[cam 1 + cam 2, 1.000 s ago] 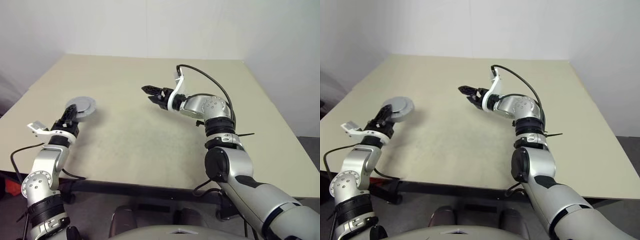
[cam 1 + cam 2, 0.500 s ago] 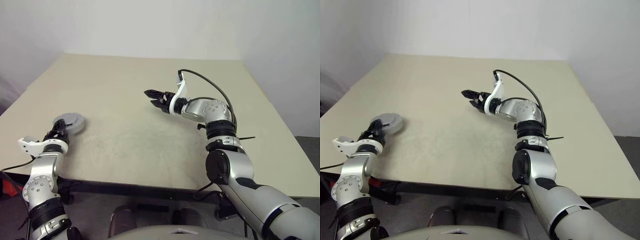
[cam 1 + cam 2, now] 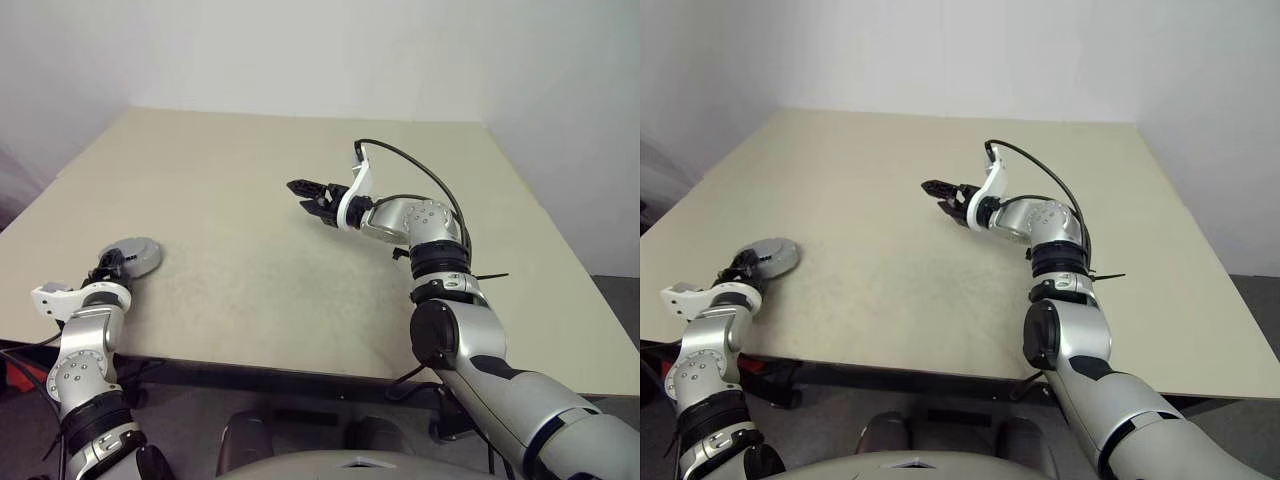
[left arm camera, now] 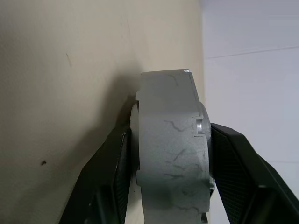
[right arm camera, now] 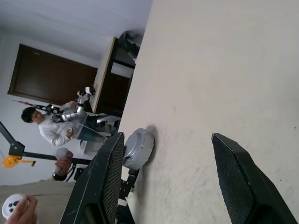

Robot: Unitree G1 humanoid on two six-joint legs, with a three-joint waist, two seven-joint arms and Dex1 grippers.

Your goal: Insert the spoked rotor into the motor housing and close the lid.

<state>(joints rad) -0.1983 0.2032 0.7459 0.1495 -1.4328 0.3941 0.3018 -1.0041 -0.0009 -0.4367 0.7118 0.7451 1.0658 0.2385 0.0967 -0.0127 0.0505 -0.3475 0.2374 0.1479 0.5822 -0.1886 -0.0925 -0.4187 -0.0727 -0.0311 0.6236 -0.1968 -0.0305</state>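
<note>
A thick grey round motor housing (image 3: 135, 255) sits low at the table's left front corner, seen edge-on in the left wrist view (image 4: 168, 102). My left gripper (image 3: 115, 263) is shut on it, one black finger on each flat face. I cannot tell the lid apart from the housing body. The spoked rotor is hidden. My right gripper (image 3: 305, 196) hovers over the middle of the table, open with nothing between its fingers (image 5: 233, 186). The right wrist view also shows the housing (image 5: 138, 148) far off.
The beige table (image 3: 250, 210) has its left and front edges close to the housing. Beyond the table's left side, the right wrist view shows a seated person (image 5: 52, 131) holding controllers and a dark cabinet (image 5: 117, 79).
My left gripper has carried the housing down and toward the table's left front corner. The right arm has stayed where it was.
</note>
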